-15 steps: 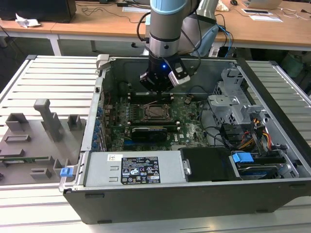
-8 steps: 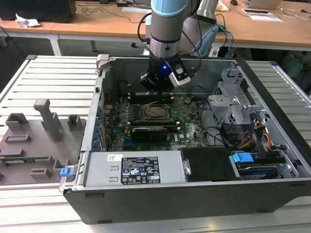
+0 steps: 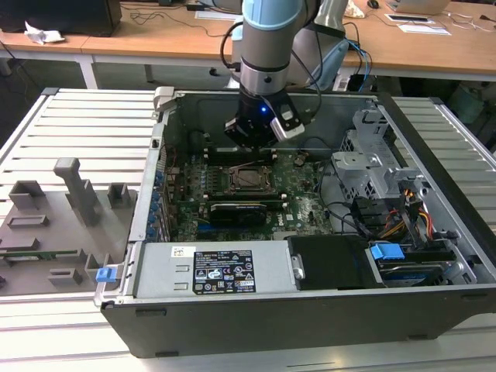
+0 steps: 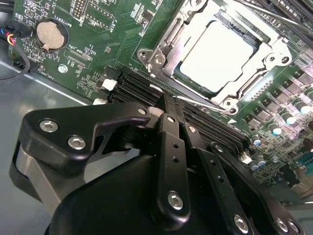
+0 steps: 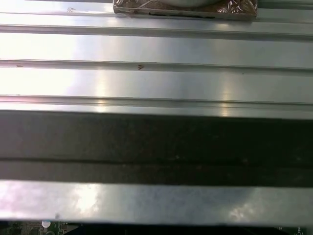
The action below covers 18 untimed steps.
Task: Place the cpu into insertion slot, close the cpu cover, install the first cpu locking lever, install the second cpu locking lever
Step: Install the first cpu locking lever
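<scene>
In the second wrist view the cpu (image 4: 217, 54) lies flat in the insertion slot (image 4: 157, 59), its pale face showing through the window of the cpu cover (image 4: 268, 58), which is down over it. A thin silvery locking lever (image 4: 200, 103) runs along the socket's edge nearest the gripper. A second rod (image 4: 274, 17) crosses beyond the socket. My gripper (image 4: 168, 100) is shut, its black fingers (image 4: 168, 142) together, with the tips right at the near lever's hooked end. In the exterior view the gripper (image 3: 249, 146) hangs just behind the socket (image 3: 249, 179) inside the open computer case.
The case walls (image 3: 155, 194) ring the green motherboard (image 3: 302, 194). A black expansion card (image 3: 236, 211) sits in front of the socket, a drive cage (image 3: 372, 167) and cables to the exterior view's right, the power supply (image 3: 221, 271) in front. Memory slots (image 4: 215, 132) and a coin battery (image 4: 50, 34) flank the socket.
</scene>
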Each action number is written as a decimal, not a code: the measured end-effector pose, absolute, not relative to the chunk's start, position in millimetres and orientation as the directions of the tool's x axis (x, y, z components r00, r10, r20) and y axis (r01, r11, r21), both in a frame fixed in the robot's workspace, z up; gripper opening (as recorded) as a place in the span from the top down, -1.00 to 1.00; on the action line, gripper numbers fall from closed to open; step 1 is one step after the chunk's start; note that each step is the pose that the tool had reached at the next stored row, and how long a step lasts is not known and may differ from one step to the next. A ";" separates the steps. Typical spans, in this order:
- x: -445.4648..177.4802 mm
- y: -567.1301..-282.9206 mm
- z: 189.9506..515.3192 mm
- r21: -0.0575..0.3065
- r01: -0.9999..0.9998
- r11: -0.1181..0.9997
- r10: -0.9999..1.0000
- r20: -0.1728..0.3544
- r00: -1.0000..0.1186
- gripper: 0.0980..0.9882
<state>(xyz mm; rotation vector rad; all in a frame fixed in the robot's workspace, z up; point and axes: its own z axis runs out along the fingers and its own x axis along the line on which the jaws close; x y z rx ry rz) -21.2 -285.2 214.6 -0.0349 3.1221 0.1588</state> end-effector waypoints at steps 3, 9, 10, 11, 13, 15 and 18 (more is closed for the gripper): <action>-20.4 -285.2 213.5 0.101 -0.025 0.995 -0.023 -0.017 -1.000 0.98; -18.8 -285.2 210.4 0.101 -0.025 0.995 -0.023 -0.017 -1.000 0.98; -18.8 -285.2 210.0 0.101 -0.025 0.995 -0.023 -0.016 -1.000 0.98; -18.7 -285.2 209.4 0.100 -0.025 0.995 -0.023 -0.016 -1.000 0.98; -18.6 -285.2 208.6 0.098 -0.025 0.995 -0.023 -0.016 -1.000 0.98; -18.6 -285.2 207.4 0.097 -0.025 0.995 -0.023 -0.016 -1.000 0.98; -18.3 -285.3 206.5 0.097 -0.025 0.995 -0.023 -0.016 -1.000 0.98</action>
